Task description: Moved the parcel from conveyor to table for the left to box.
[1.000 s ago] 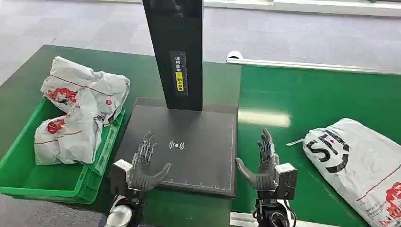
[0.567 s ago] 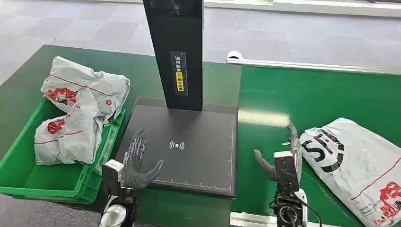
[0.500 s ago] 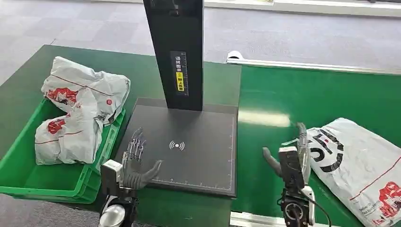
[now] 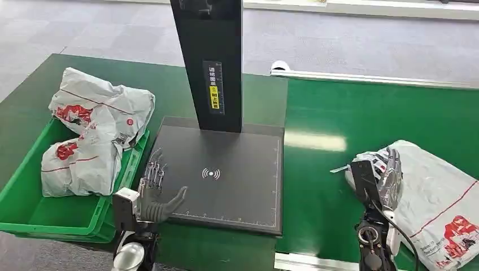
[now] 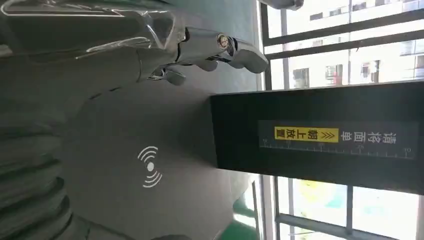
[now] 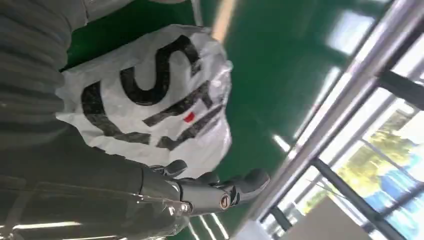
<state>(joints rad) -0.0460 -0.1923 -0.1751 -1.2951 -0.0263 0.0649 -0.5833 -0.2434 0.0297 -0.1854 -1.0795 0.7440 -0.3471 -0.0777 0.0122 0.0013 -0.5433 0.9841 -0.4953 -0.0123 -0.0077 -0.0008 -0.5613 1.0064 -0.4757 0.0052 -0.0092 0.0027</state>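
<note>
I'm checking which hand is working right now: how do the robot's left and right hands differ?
The left hand hovers open at the black scanner pad's near edge, holding nothing; the right hand is at the white parcel on the green conveyor, fingers against its end. Whether it grips yet is unclear. Both are grey with metal fingers.

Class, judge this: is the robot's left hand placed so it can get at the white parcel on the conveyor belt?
Probably not. The left hand hovers open by the scanner pad, far across from the parcel; the right hand is already on it.
</note>
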